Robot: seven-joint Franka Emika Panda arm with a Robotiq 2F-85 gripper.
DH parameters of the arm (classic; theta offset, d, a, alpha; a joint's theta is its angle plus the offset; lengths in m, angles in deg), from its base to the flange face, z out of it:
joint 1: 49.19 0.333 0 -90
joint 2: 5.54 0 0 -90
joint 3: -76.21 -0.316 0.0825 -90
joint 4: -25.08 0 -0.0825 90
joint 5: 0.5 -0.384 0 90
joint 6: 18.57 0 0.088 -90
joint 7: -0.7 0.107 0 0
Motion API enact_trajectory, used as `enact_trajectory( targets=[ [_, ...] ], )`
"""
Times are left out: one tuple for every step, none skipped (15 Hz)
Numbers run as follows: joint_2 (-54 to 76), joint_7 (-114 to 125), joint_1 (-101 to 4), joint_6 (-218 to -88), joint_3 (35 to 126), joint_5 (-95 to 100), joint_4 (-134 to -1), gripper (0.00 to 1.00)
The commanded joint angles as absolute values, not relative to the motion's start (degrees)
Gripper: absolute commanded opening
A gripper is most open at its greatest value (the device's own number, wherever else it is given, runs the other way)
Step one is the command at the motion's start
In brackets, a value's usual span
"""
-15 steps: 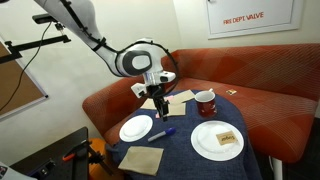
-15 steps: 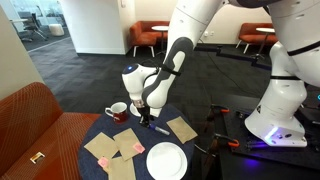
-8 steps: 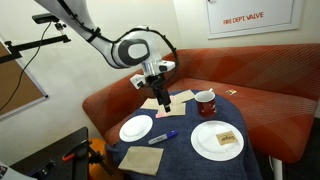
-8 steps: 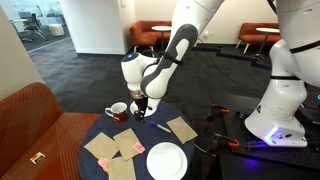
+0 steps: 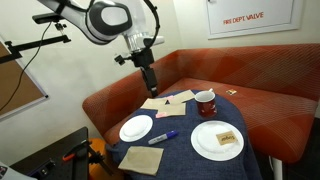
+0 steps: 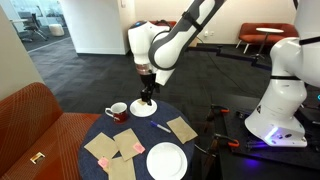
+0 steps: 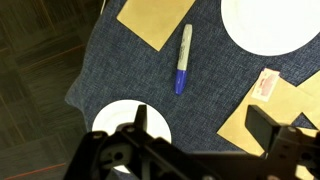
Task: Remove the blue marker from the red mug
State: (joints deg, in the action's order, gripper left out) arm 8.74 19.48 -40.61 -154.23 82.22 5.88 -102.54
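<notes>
The blue marker lies flat on the dark blue tablecloth between the two white plates, also seen in both exterior views. The red mug stands upright near the table's edge by the sofa, with nothing sticking out of it; the wrist view does not show it. My gripper hangs well above the table, pointing down. In the wrist view the gripper is open, its dark fingers wide apart and empty, the marker far below them.
Two white plates sit on the round table; one carries a small packet. Tan napkins lie around them, with pink packets on two. A red sofa curves round the table.
The gripper has opened further, and the blue marker still lies on the cloth. The arm has since risen well above the table.
</notes>
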Motion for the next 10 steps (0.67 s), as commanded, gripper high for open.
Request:
enact_trajectory(
  targets=[
    [-2.09,18.49,-42.85,-147.28,80.31,5.06,-107.79,1.0],
    [-3.83,17.11,-43.56,-145.89,79.75,3.93,-108.29,1.0],
    [-5.34,16.13,-44.08,-144.48,79.35,2.8,-108.57,1.0],
    [-6.68,15.68,-44.47,-143.27,79.05,2.11,-108.88,1.0],
    [-7.72,14.67,-44.87,-142.14,78.81,1.27,-109.08,1.0],
    [-8.7,13.6,-45.23,-141.28,78.54,0.17,-109.36,1.0],
    [-9.42,12.42,-45.58,-140.43,78.37,-0.76,-109.5,1.0],
    [-6.45,15.02,-45.57,-142.08,77.97,1.31,-107.65,1.0],
    [-7.21,14.17,-45.8,-141.58,77.9,0.68,-107.97,1.0],
    [-7.67,14.05,-45.91,-141.42,77.88,0.53,-108.21,1.0]
  ],
)
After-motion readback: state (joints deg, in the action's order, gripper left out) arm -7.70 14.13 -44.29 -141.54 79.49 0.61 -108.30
